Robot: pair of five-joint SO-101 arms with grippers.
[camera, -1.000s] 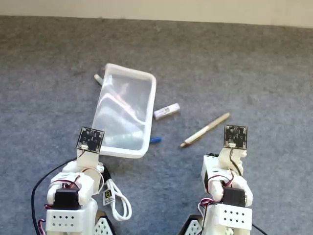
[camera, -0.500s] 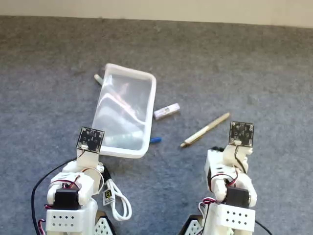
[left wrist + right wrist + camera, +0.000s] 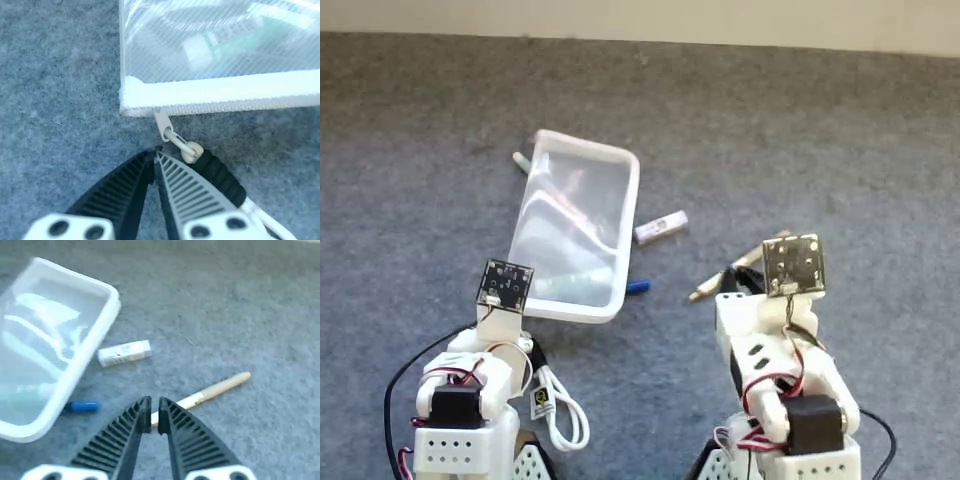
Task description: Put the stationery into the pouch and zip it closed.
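A clear mesh pouch (image 3: 575,228) with a white border lies on the grey carpet, with a green-and-white marker (image 3: 220,42) inside it. Its zipper pull (image 3: 172,137) sits at the corner just ahead of my left gripper (image 3: 155,152), which is shut and empty. A white eraser (image 3: 660,227), a beige pen (image 3: 752,257) and a small blue piece (image 3: 638,286) lie to the right of the pouch. My right gripper (image 3: 154,412) is slightly open and hangs above the beige pen (image 3: 205,395), holding nothing. The eraser (image 3: 124,353) and blue piece (image 3: 80,406) lie to its left.
A white cable (image 3: 560,410) coils beside the left arm's base, and its black end (image 3: 220,175) lies next to the zipper pull. A pale pen tip (image 3: 520,160) pokes out at the pouch's far left corner. Open carpet stretches to the right and back.
The right arm has lifted and swung forward and left over the beige pen. The left arm and all the items have stayed put.
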